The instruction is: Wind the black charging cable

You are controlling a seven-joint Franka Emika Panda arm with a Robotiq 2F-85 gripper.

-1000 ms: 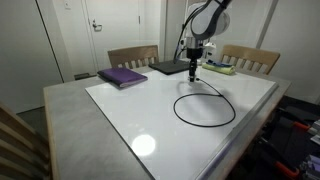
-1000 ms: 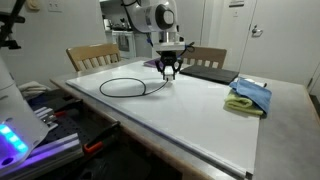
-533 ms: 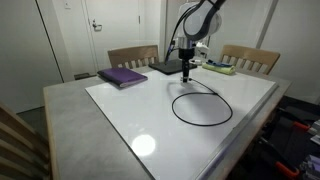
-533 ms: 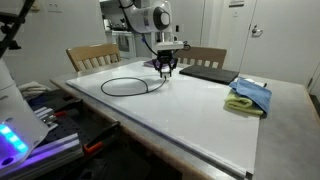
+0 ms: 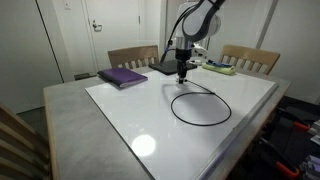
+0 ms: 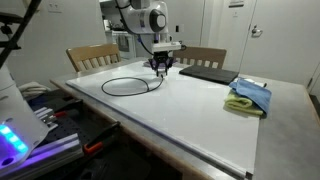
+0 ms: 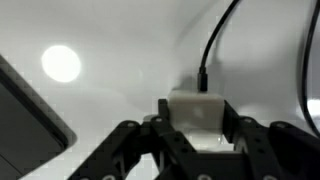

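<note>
White tabletop (image 5: 120,115) fills both exterior views, with wooden chairs (image 5: 133,55) behind it. A closed dark laptop (image 6: 208,73) lies at the far edge, a purple folder (image 5: 122,76) toward one corner, and blue and green cloths (image 6: 248,96) beside the laptop. The black charging cable (image 5: 200,124) lies flat mid-table in one wide oval loop. The gripper (image 7: 200,125) points straight down just before the laptop, its fingers (image 7: 150,135) clamped on the cable's white plug block (image 7: 200,108), and the cord leaves that block lengthwise, away from the wrist.

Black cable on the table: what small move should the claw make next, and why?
Probably sweep the claw sideways around the ring. It grips the white plug of the black cable, and only one loose loop lies on the table.
</note>
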